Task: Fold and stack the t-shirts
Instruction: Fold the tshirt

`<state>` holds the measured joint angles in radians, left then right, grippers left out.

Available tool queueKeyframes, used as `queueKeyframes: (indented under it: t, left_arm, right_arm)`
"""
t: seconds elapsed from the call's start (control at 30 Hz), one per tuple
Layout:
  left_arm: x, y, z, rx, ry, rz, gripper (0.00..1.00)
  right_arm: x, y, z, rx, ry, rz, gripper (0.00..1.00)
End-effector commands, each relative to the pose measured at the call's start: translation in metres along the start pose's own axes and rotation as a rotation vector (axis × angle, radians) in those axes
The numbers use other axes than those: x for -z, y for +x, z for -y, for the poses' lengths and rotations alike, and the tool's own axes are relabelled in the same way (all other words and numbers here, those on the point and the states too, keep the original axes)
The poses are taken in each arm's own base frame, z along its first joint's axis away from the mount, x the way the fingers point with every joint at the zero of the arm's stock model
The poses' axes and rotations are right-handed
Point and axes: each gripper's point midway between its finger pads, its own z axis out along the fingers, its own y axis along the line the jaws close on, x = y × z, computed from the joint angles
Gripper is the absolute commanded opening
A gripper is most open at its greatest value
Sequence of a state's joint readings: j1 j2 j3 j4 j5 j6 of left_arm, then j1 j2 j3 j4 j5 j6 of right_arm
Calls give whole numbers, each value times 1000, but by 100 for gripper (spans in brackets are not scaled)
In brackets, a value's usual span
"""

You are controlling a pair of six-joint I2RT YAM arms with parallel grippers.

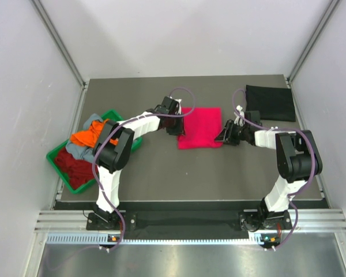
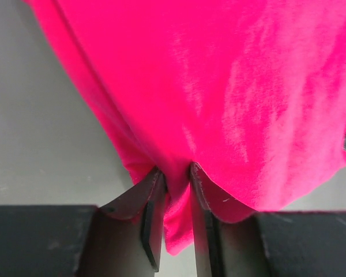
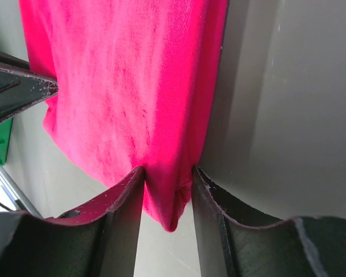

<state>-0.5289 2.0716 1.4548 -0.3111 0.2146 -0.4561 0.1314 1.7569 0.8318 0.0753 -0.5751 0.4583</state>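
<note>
Top external view first, from the left: a green tray (image 1: 51, 156) sits at the table's (image 1: 179, 173) left edge, heaped with unfolded tees. An orange t-shirt (image 1: 87, 136) lies on top, a grey-blue t-shirt (image 1: 81, 150) under it and a dark red t-shirt (image 1: 69, 166) at the near end. I read that as the waiting pile, kept off the working area.

The left gripper (image 1: 174, 124) reaches to the left edge of the bright pink t-shirt (image 1: 200, 127), which lies mid-table as a partly folded rectangle. In the left wrist view its fingers (image 2: 135, 199) are pinched together with a tuck of pink cloth caught between them, so it is gripping the shirt.

On the shirt's opposite side, the right gripper (image 1: 225, 134) meets the right edge. The right wrist view shows its fingers (image 3: 124, 202) clamped on a fold of the same pink cloth, the hem hanging just below the tips. With one pinch on each side, I judge the pair is set to lift or turn the cloth evenly, so a fold lands without bunching.

Furthest right, in the far corner, a black t-shirt (image 1: 270, 103) lies flat and squared, well apart from the pink one. It looks like the start of the finished stack.

I can make out no brand, label or writing on any shirt, the tray or the arms.
</note>
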Motion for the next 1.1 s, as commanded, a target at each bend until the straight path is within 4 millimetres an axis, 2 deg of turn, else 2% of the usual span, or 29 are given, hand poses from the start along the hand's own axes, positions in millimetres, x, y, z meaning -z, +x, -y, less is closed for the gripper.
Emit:
queueKeyframes:
  t: [0.0, 0.07, 0.1, 0.2, 0.43, 0.7, 0.83, 1.07]
  left_arm:
    - [10, -9, 27, 21, 135, 10, 28]
    - [16, -14, 29, 27, 144, 17, 31]
    - [20, -17, 28, 27, 133, 25, 39]
    - [26, -20, 21, 23, 94, 33, 44]
    - [31, -13, 0, 9, -10, 11, 51]
    - [52, -24, 3, -19, -35, 43, 55]
    - [48, -19, -3, -20, -55, 29, 55]
    - [27, -5, -11, 5, -51, -6, 54]
  right_arm:
    - [-7, 19, 6, -4, 9, -39, 39]
    - [-7, 19, 5, -3, 8, -39, 39]
    - [-7, 19, 5, -3, 8, -39, 39]
    - [-7, 19, 5, -2, 6, -40, 39]
    - [-6, 18, 4, 1, 2, -36, 39]
    - [-3, 18, 2, 5, 4, -32, 39]
    - [-1, 17, 0, 2, 2, -27, 39]
    - [1, 14, -3, 7, 0, -20, 40]
